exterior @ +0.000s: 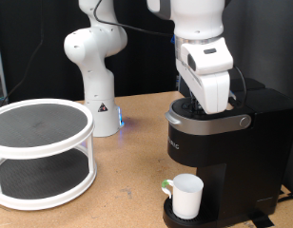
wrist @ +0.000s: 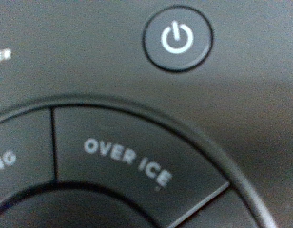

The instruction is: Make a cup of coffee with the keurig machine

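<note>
The black keurig machine (exterior: 223,152) stands at the exterior view's right, with a silver-grey lid band. The white cup (exterior: 186,197) sits on the machine's round base under the spout, its handle with a green mark to the exterior view's left. The arm's hand presses down onto the machine's top; the gripper (exterior: 211,110) is mostly hidden behind the hand. The wrist view is filled by the machine's top panel: a round power button (wrist: 178,39) and an "OVER ICE" button (wrist: 127,161), very close. No fingers show there.
A white two-tier round rack (exterior: 40,152) with dark shelves stands at the exterior view's left. The arm's white base (exterior: 96,76) stands behind on the wooden table (exterior: 127,190). A small blue light glows beside it.
</note>
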`<state>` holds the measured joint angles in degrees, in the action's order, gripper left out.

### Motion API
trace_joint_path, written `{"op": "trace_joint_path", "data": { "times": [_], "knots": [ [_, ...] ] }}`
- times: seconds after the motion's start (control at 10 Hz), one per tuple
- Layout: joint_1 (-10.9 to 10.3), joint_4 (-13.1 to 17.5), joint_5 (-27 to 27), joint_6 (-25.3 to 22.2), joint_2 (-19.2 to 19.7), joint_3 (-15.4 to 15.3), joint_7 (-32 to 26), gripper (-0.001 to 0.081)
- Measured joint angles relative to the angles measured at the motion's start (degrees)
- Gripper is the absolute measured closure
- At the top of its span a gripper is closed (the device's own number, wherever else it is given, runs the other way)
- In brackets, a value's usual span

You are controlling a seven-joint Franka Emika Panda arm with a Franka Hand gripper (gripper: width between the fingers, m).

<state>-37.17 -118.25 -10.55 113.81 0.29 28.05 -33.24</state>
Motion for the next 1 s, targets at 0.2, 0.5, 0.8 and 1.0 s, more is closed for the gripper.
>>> {"op": "trace_joint_path", "data": {
  "times": [0.2,0.5,0.8,1.0],
  "knots": [
    [0.4,2.42,-0.3,-4.22,1.66,0.25,-1.1,0.0805],
    [0.73,3.9,-0.32,-6.37,2.78,0.37,-1.62,0.0805],
    [0.65,1.39,-1.35,0.65,1.48,-0.02,-2.19,0.0805],
    [0.77,-2.65,-4.72,6.51,-1.29,0.08,-6.58,0.0805]
  ]
}}
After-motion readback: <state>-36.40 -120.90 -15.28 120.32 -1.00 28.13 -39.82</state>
